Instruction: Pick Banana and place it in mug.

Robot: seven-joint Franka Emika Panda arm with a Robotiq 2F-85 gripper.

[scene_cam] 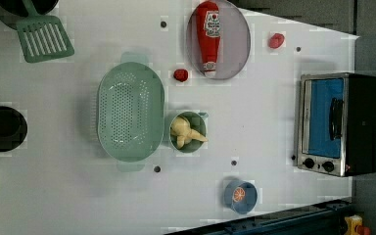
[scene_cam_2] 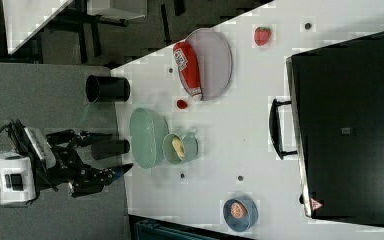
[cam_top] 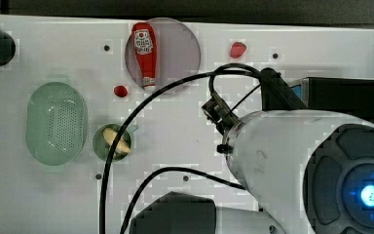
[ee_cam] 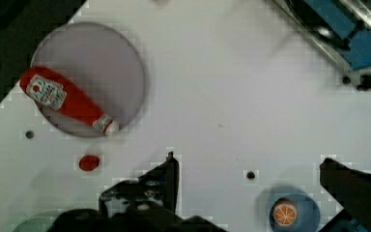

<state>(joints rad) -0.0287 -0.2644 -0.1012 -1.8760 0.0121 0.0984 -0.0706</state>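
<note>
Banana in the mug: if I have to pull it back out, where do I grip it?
Probably the tip of the banana that overhangs the rim of the mug, coming from above. The rest lies inside the mug's wall, leaving the fingers little room.

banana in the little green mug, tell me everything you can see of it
The small pale yellow, slightly curved toy banana looks like smooth plastic. It lies inside the small round pale-green translucent mug, tilted, with one end down in the cup and its tapered tip poking out over the rim toward the left view's right. It touches only the mug. The mug stands on the white table right beside the oval green perforated colander. The open gripper is off to the side, holding nothing.
</note>
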